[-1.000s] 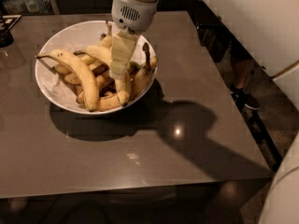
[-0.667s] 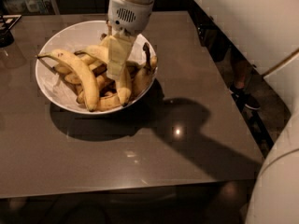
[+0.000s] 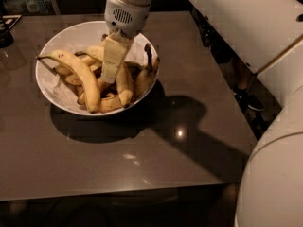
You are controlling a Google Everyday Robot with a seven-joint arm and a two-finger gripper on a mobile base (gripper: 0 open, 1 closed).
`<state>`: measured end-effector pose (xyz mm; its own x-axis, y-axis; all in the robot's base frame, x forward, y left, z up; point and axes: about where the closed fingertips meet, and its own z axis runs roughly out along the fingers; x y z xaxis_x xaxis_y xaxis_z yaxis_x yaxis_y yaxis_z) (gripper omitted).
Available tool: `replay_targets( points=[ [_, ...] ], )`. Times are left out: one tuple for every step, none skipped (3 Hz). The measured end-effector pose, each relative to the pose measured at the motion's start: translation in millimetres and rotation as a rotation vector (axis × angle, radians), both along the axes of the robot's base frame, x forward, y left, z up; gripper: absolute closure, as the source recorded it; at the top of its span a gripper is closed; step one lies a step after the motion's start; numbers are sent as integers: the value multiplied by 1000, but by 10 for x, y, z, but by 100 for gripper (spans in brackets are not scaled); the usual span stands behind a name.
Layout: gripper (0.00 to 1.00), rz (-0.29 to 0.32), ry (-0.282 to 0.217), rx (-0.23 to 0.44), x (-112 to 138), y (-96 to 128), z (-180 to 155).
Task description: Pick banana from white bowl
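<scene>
The white bowl sits at the back left of the table and holds several bananas. The banana, thick, curved and plain yellow, lies in the middle of the bowl and runs from under the gripper toward the front rim. My gripper reaches straight down into the middle of the bowl, right on or against this banana's upper part. An equally long banana with a thin pointed stem lies to the left of the gripper. Smaller, browner bananas lie to the right and underneath.
The bowl stands on a dark grey table whose front edge and right edge are near. My white arm crosses the upper right and its body fills the lower right corner. Dark objects stand at the far left back.
The gripper has shifted a little to the left and lower over the bowl's middle. The bananas and the bowl have not moved.
</scene>
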<state>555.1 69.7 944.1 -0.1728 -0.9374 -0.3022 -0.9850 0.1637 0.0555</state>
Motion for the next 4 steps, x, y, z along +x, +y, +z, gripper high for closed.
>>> replay_targets(
  points=[
    [26, -11, 36, 2, 4, 47, -91],
    [45, -11, 36, 2, 4, 47, -91],
    [69, -11, 36, 2, 4, 48, -91],
    [90, -11, 36, 2, 4, 48, -91]
  ],
)
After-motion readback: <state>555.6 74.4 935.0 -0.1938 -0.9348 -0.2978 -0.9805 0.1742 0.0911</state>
